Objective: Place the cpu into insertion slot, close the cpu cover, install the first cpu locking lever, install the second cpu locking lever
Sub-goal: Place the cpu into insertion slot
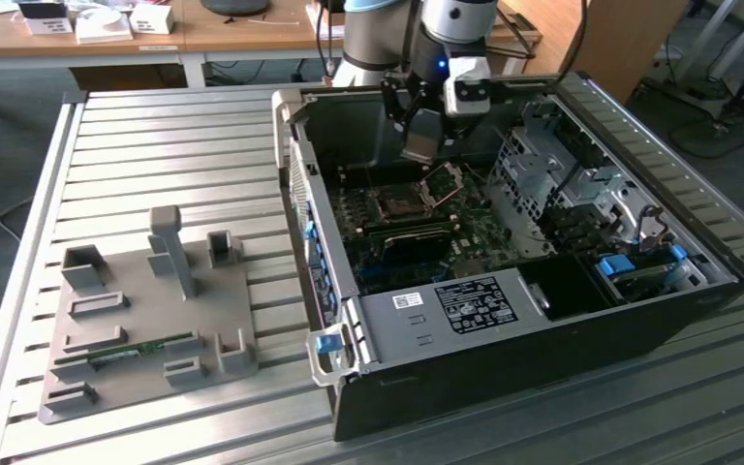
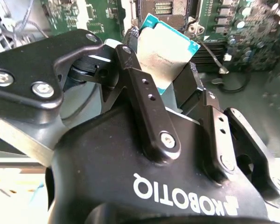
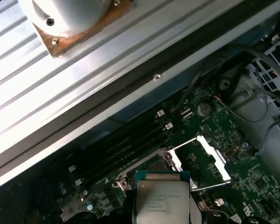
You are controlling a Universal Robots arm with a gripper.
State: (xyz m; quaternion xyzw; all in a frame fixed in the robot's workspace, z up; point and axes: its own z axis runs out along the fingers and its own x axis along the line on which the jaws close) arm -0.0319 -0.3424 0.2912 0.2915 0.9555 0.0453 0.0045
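Gripper [image 1: 421,147]: black, two-fingered, clamped on the cpu in both wrist views; hung inside the open computer case [image 1: 502,329], above the motherboard [image 1: 482,228].

Cpu [image 2: 165,49]: flat square chip, grey metal top, teal edging; held by opposite edges between the fingers [image 2: 144,93], clear of the board.

Insertion slot [image 1: 398,201]: square dark socket on the green board, uncovered, no chip seated in it.

Cpu cover [image 1: 444,179]: metal frame plate, stood raised on its hinge just beside the slot.

Fixture tray [image 1: 152,320]: grey, with upright holders, lay on the slatted metal table [image 1: 152,145] at the exterior view's left, well apart from the case.
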